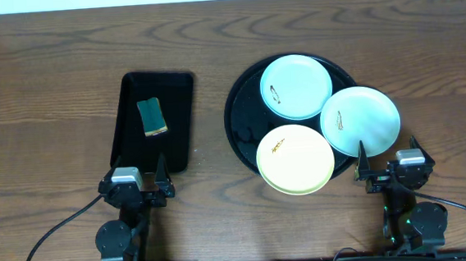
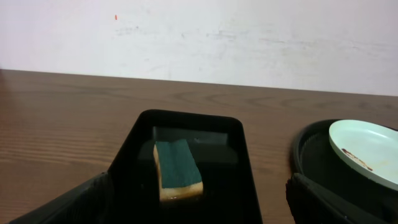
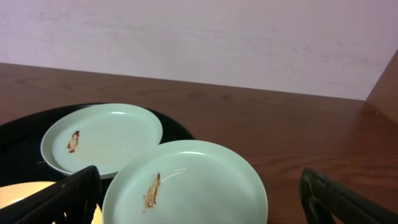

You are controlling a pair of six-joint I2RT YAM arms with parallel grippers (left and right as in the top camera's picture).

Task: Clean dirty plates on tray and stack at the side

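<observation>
The left gripper (image 1: 137,174) and right gripper (image 1: 389,159) sit at the table's near edge with jaws spread wide, holding nothing, while the far mint plate (image 1: 296,87), right mint plate (image 1: 360,120) and near yellow plate (image 1: 295,159), each smeared, lie on the round black tray (image 1: 234,118), to the right of the green sponge (image 1: 151,117) in the rectangular tray (image 1: 173,93).

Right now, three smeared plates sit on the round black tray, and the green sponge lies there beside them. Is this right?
Not quite. The sponge lies alone on the rectangular tray, left of the round tray with the plates, as the overhead view shows.
</observation>
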